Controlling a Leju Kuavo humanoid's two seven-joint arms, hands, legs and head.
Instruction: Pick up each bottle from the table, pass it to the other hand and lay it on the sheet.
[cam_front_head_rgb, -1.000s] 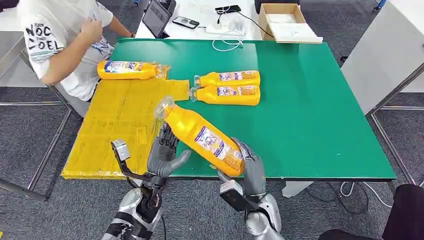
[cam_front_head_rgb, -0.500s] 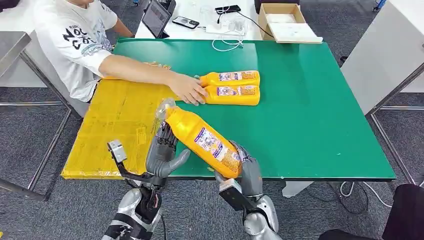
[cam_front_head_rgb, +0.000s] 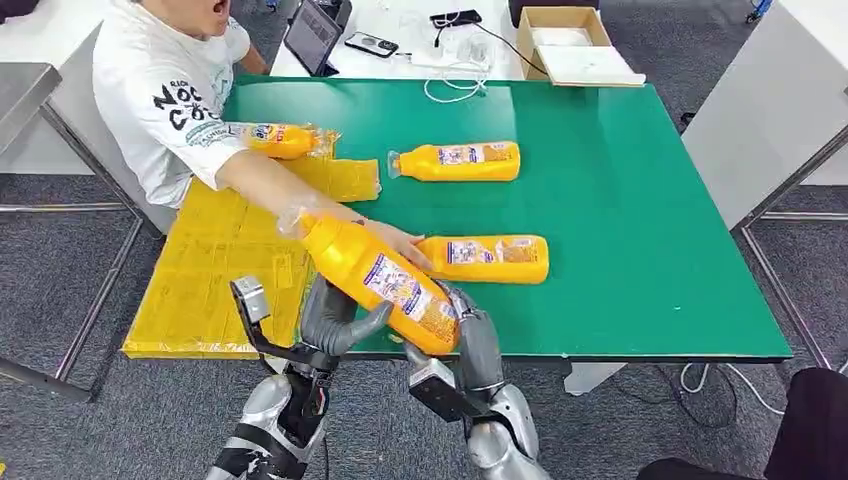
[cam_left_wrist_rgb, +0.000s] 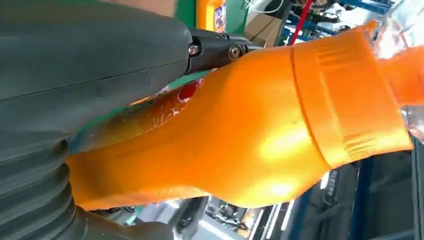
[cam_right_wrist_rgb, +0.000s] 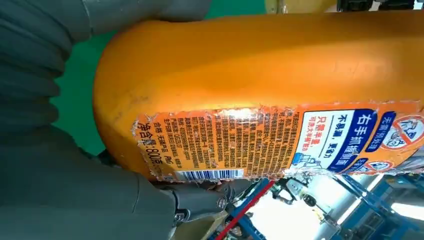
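While your right hand (cam_front_head_rgb: 478, 340) grips the base of the tilted orange bottle (cam_front_head_rgb: 375, 278) above the table's near edge, your left hand (cam_front_head_rgb: 330, 322) sits open under its upper body. Beside it, a person's hand (cam_front_head_rgb: 400, 243) rests on a lying bottle (cam_front_head_rgb: 488, 259) on the green table (cam_front_head_rgb: 640, 230), beside the yellow sheet (cam_front_head_rgb: 220, 260).

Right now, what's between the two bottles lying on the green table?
In the head view, bare green table lies between the far bottle and the near bottle.
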